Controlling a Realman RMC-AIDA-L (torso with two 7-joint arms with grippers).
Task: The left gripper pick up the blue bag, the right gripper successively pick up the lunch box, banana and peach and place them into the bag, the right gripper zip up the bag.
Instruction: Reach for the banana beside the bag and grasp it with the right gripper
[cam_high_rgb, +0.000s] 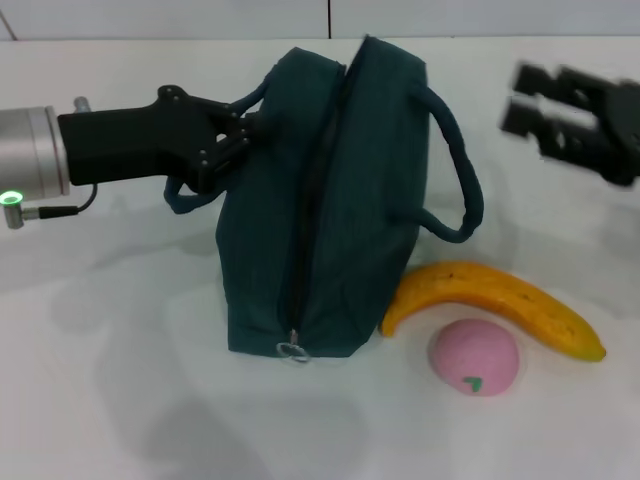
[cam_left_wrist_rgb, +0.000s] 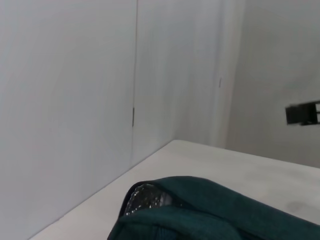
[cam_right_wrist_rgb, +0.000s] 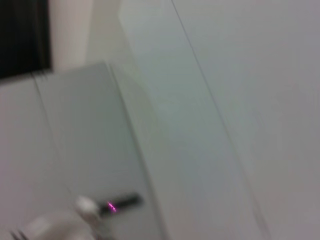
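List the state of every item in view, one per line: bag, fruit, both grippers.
blue bag: upright on the table, zipper looks open, ring pull at its near end.
banana: lying on the table beside the bag, not packed.
peach: on the table beside the banana, not packed.
left gripper: at the bag's left handle.
right gripper: off the table, holding nothing.

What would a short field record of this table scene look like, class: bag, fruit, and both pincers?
blue bag: standing on the table, zipper ring at its near end
left pincer: at the bag's left handle
right pincer: raised, apart from the bag, on the right
banana: lying right of the bag, on the table
peach: just in front of the banana
lunch box: not visible
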